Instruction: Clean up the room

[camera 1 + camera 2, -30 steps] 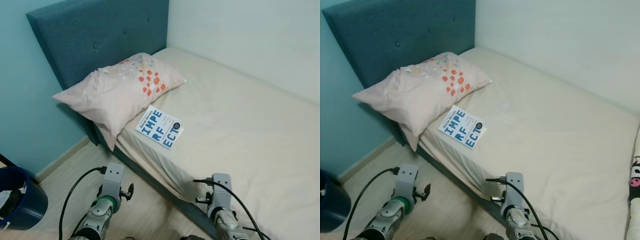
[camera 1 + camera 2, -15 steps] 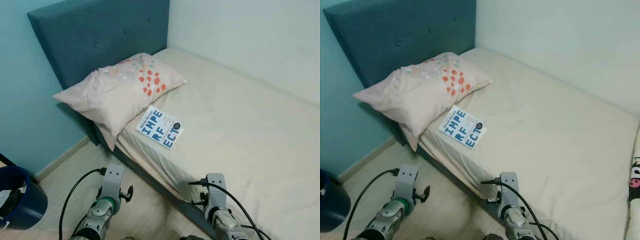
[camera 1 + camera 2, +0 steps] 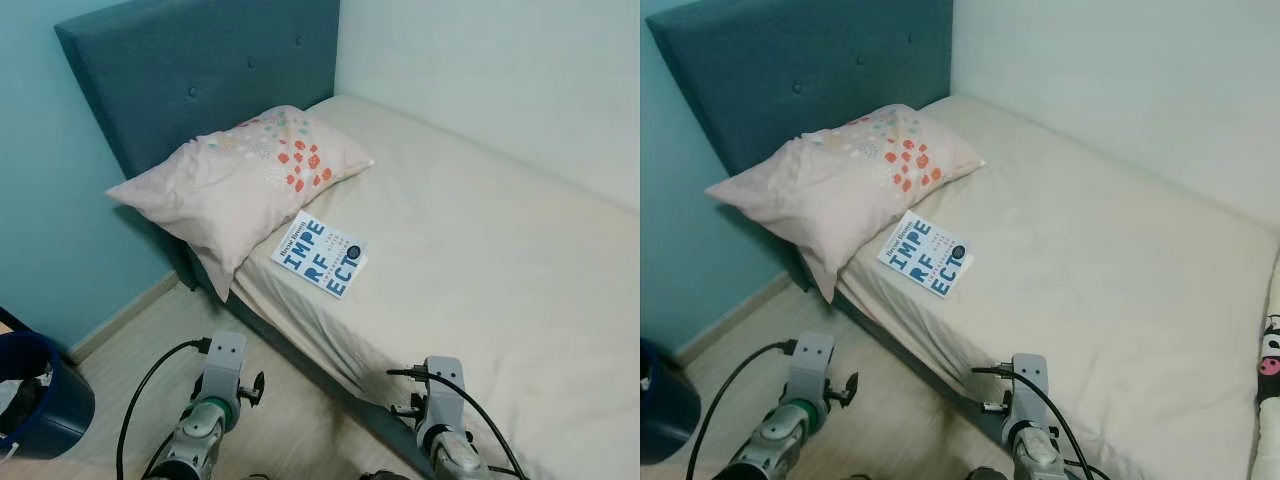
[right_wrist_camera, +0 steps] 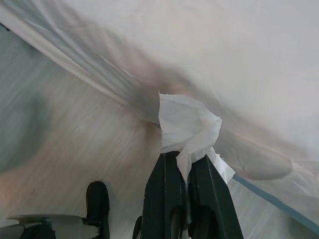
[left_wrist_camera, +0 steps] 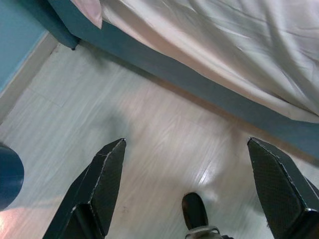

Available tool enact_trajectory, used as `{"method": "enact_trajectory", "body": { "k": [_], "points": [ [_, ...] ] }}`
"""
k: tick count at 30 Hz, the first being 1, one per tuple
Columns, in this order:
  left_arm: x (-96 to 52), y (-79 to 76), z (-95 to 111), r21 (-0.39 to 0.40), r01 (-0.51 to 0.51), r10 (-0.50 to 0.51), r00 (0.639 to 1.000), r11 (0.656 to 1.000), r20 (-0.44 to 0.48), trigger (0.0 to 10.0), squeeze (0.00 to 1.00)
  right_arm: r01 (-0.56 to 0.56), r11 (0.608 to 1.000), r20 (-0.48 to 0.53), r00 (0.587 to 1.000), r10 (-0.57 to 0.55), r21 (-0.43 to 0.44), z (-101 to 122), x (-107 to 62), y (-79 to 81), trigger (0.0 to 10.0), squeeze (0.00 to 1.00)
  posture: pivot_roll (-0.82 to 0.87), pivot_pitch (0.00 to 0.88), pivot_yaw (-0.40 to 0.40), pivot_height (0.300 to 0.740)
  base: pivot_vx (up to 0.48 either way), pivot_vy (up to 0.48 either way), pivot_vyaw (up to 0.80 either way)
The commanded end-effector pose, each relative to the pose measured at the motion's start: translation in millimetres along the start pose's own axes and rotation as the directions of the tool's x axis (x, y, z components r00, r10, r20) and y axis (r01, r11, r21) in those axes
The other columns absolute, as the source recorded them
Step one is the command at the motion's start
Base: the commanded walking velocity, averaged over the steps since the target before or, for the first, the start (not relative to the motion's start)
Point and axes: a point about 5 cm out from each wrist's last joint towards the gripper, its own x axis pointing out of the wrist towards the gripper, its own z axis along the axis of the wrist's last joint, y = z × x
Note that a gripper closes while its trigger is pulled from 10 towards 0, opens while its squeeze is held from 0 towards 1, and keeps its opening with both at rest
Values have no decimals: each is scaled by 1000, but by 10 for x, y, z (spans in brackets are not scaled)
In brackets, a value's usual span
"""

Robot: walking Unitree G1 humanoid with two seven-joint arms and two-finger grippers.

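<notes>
right gripper (image 4: 185, 164): fingers pressed together on a crumpled white tissue (image 4: 188, 127), low beside the bed (image 3: 480, 250) edge | left gripper (image 5: 192, 186): fingers spread wide, holding nothing, above the wooden floor (image 5: 149, 124) | book (image 3: 320, 254): on the sheet, just beside the pillow (image 3: 240, 180)

A white book (image 3: 927, 254) lies on the cream bed (image 3: 1110, 280) just beside the pillow (image 3: 845, 180).
</notes>
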Motion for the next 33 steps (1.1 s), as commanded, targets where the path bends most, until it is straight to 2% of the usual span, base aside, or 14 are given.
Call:
{"method": "enact_trajectory", "body": {
  "k": [1,3,6,9,13,16,17,21,26,29,33],
  "points": [
    [-16,-21,-63,-13,4,-4,1000,1000,-27,10000,0,0,1000,5,1000,0,7,-25,-16,-1,10000,0,-25,0,41,740,0,0,0],
    [-15,-24,-62,-32,3,-3,1000,999,-27,10000,0,0,1000,4,1000,0,11,-30,-18,-4,10000,0,-25,0,41,740,0,0,0],
    [-15,-56,-53,7,18,-18,1000,1000,-17,10000,0,17,1000,11,1000,-17,10,-26,-24,-62,10000,0,-23,0,44,740,0,0,0],
    [-15,-46,-48,4,11,-11,1000,1000,-12,10000,0,25,1000,25,999,-25,13,0,-19,-82,10000,0,-24,0,44,740,0,0,0],
    [-9,31,2,-38,-30,31,999,999,18,10000,0,23,1000,74,997,-23,-2,97,3,-86,10000,0,-35,1,43,740,0,0,0],
    [-3,124,39,-122,-79,82,996,989,26,10000,0,27,998,112,994,-21,-51,177,21,-65,10000,0,-22,25,26,740,0,0,0],
    [-3,124,39,-122,-79,82,996,989,26,10000,0,27,998,112,994,-21,-51,177,21,-65,10000,0,-22,25,26,740,0,0,0],
    [-25,180,34,-19,-91,92,995,996,49,10000,0,9,998,148,989,0,-59,294,53,-77,10000,0,-7,41,4,740,0,0,0],
    [-43,202,3,-1,-101,101,994,995,48,10000,0,8,999,149,989,-1,-47,374,82,-148,10000,0,19,39,-30,740,0,0,0],
    [-41,186,10,63,-88,85,995,994,50,10000,0,17,1000,148,989,-14,-20,404,90,-205,10000,0,35,42,-44,740,0,0,0],
    [-29,188,39,58,-96,93,994,994,55,10000,0,1,1000,147,989,0,-6,430,102,-200,10000,0,33,42,-34,740,0,0,0]
  ]
}}
